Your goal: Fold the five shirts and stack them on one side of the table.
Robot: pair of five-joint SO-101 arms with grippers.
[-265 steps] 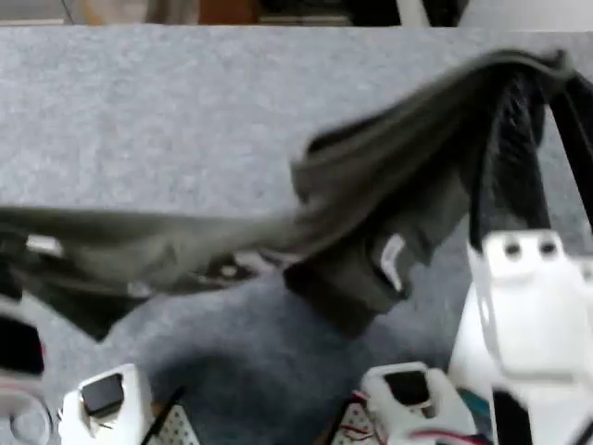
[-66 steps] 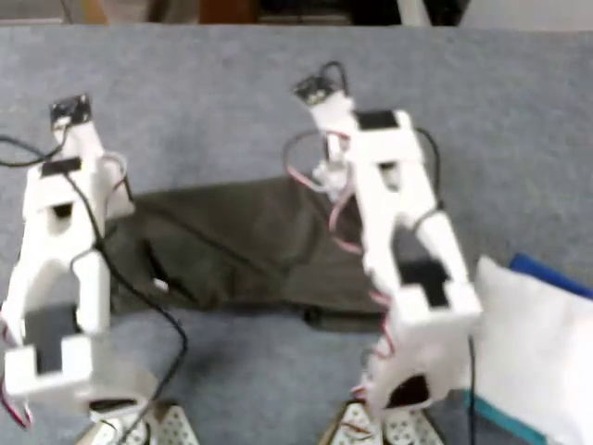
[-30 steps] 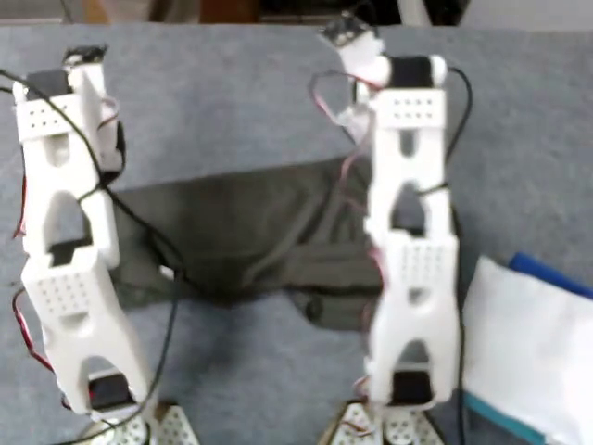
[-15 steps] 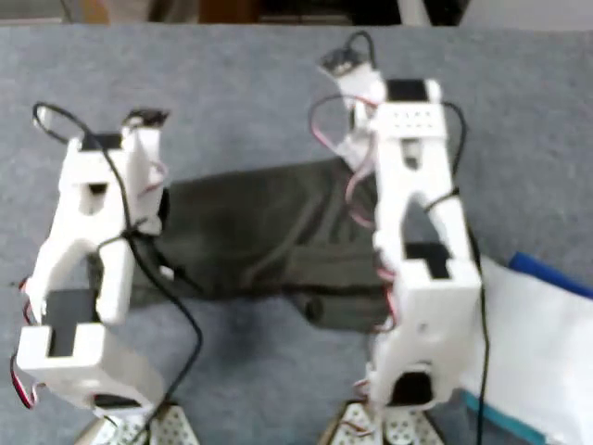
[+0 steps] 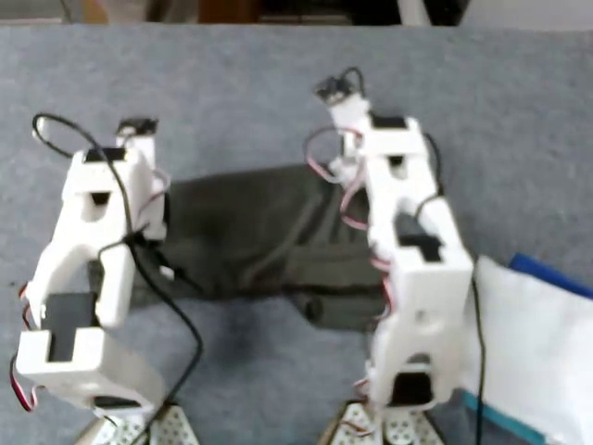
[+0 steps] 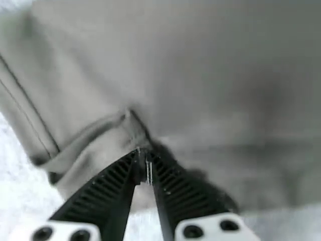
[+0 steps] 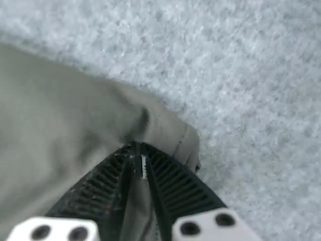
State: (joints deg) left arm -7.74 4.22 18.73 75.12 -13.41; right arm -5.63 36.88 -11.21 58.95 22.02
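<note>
At the centre of the table lies the olive shirt; left gripper and right gripper pinch its corners at 8 and 2 o'clock; best draw both evenly toward 6 o'clock

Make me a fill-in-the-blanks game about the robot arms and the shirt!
1. The dark shirt lies on a ____ table.
2. The left gripper has its fingers ____ on the shirt.
3. The right gripper pinches the same ____.
4. The white cloth lies beside the ____ arm.
Missing words: grey, shut, shirt, right.
</note>
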